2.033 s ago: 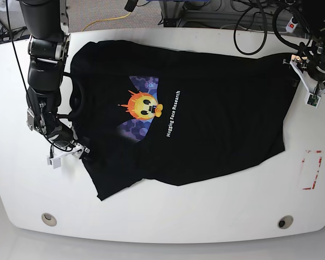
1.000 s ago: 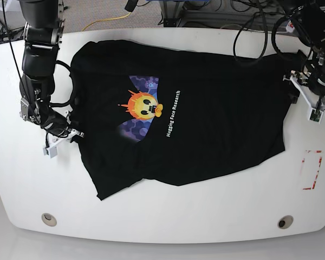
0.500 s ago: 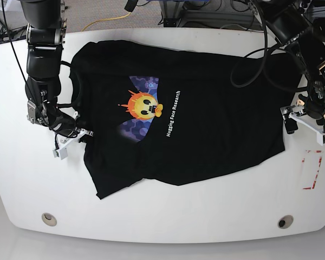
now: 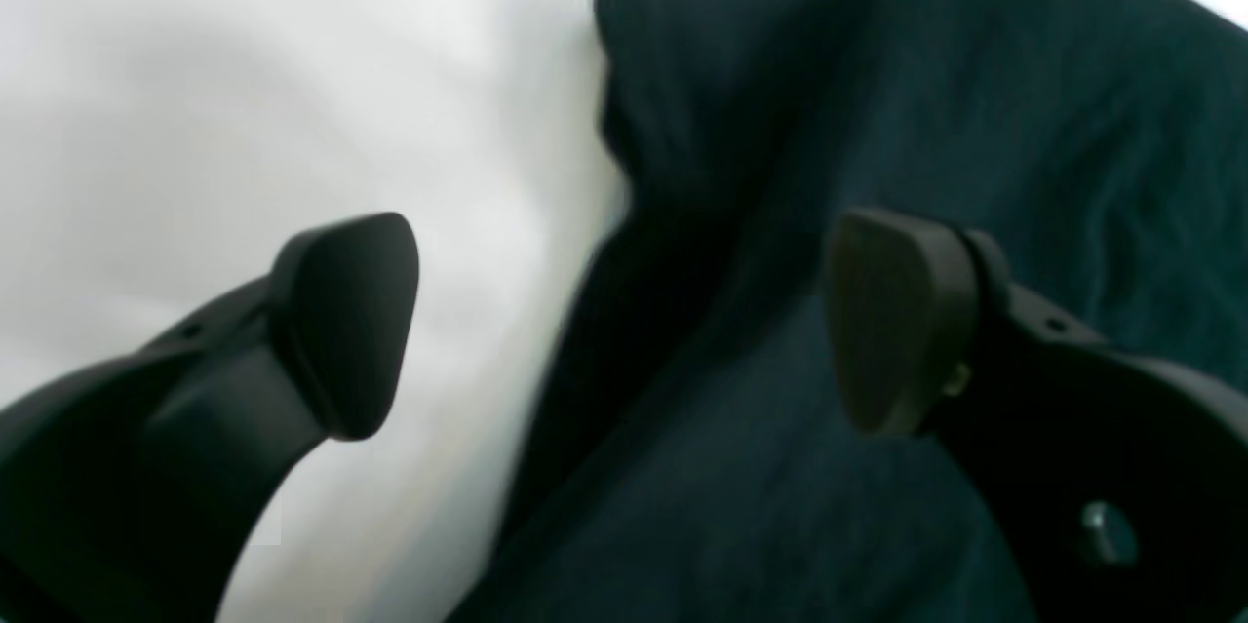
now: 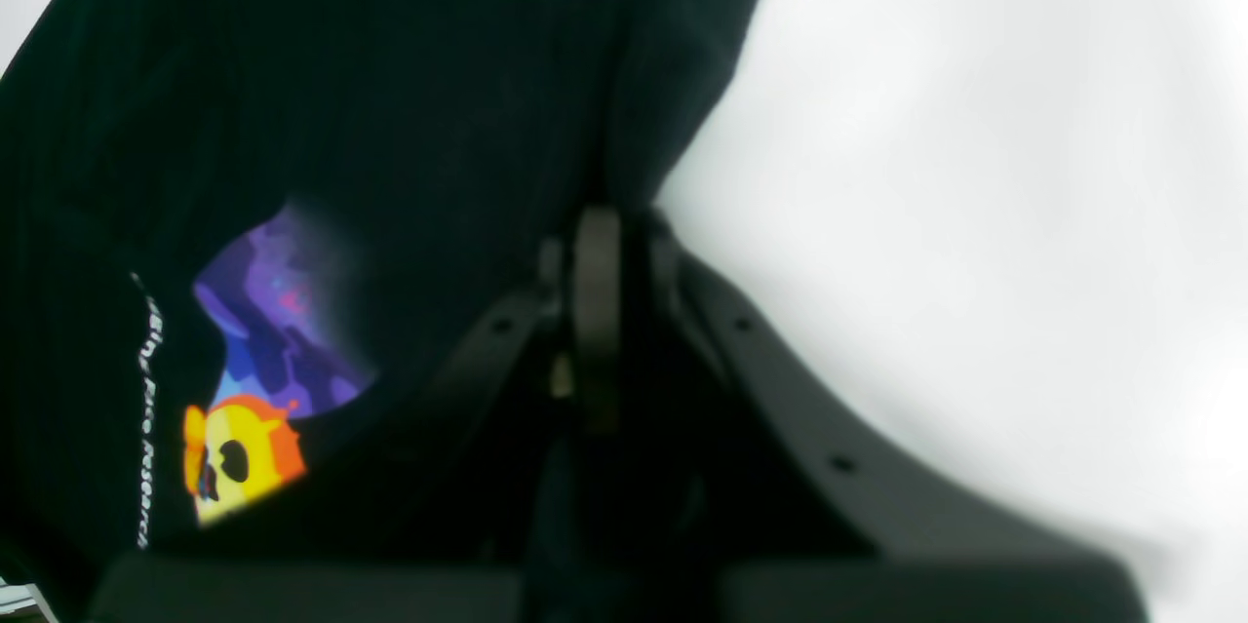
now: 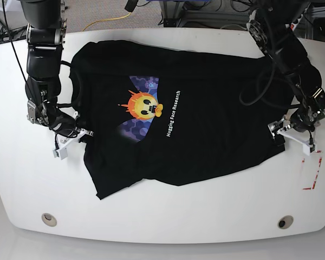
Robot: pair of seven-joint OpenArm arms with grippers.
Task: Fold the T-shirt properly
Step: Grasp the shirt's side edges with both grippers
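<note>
Black T-shirt [image 6: 195,114] hem now straddled by wide-open left claw [image 4: 624,321], just arrived; right claw [image 5: 595,311] clamping sleeve edge, readying fold.

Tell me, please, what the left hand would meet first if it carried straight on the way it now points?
Most likely the T-shirt's edge: the open left hand straddles it, one finger over cloth, one over bare table. Depth is unclear.

I see a white table [image 6: 168,211] with two round holes [image 6: 49,219] near its front edge, red tape marks [image 6: 312,170] at right, cables [image 6: 105,20] beyond.
</note>
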